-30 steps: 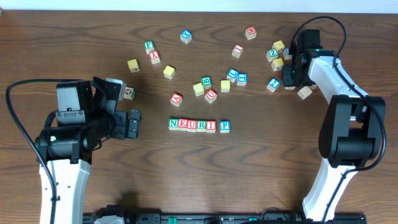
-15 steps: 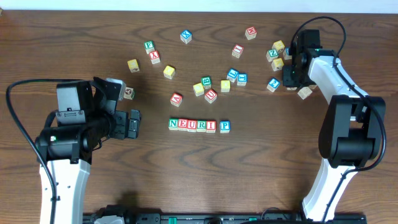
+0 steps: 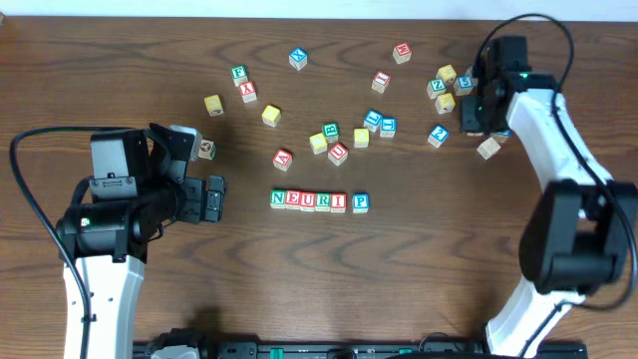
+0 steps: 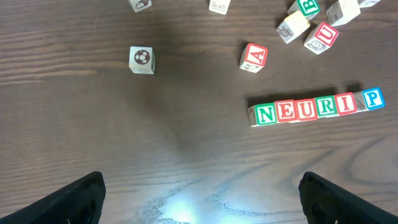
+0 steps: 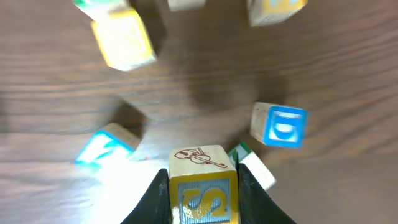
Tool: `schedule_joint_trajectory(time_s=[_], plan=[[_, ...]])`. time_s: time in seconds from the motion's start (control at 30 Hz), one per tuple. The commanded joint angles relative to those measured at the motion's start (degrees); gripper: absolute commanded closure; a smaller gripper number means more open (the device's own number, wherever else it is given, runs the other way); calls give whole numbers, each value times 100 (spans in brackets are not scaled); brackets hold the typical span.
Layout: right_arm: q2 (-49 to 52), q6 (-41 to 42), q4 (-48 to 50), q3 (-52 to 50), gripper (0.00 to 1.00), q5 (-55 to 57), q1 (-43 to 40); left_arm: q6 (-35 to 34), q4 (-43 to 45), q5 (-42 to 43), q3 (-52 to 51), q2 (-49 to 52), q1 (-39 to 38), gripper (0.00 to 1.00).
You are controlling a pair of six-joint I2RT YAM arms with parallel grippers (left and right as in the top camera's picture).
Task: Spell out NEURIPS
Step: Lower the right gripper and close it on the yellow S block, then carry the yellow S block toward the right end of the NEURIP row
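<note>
Right wrist view: the right end effector grips the S cube, one finger on either flank. The cube's yellow-bordered S face is turned to the lens, the letter lying on its side and cut off by the lower frame edge. Its adjoining face bears a brown line drawing of a violin. A green-edged cube is partly hidden behind it. Neighbouring cubes are blurred; a blue-bordered one is not reliably legible.

Overhead view: the right end effector stands at the far right cluster, and the arm covers the held cube.

The row of cubes reading NEURIP lies mid-bench, with its long axis running left to right and the letters upright to the camera. P stands slightly apart from I.

The left end effector sits just left of the row with jaws wide and nothing between them. In the left wrist view only its fingertips show at the lower corners.
</note>
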Motion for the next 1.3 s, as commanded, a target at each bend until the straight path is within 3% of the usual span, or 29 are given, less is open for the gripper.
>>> schedule_joint_trajectory(time_s=[0.0, 0.37, 0.7, 1.13, 1.27], plan=[[-595, 299, -267, 37, 96, -79, 227, 72, -4, 70, 116, -35, 26, 2], [-833, 1652, -1080, -59, 99, -693, 1113, 72, -4, 70, 116, -35, 24, 2], [-831, 2876, -872, -846, 99, 212, 2144, 72, -4, 68, 116, -35, 26, 2], [-831, 5558, -686, -1886, 99, 761, 2201, 72, -4, 70, 116, -35, 26, 2], [-831, 5984, -407, -2041, 99, 726, 2218, 72, -4, 70, 116, -35, 24, 2]])
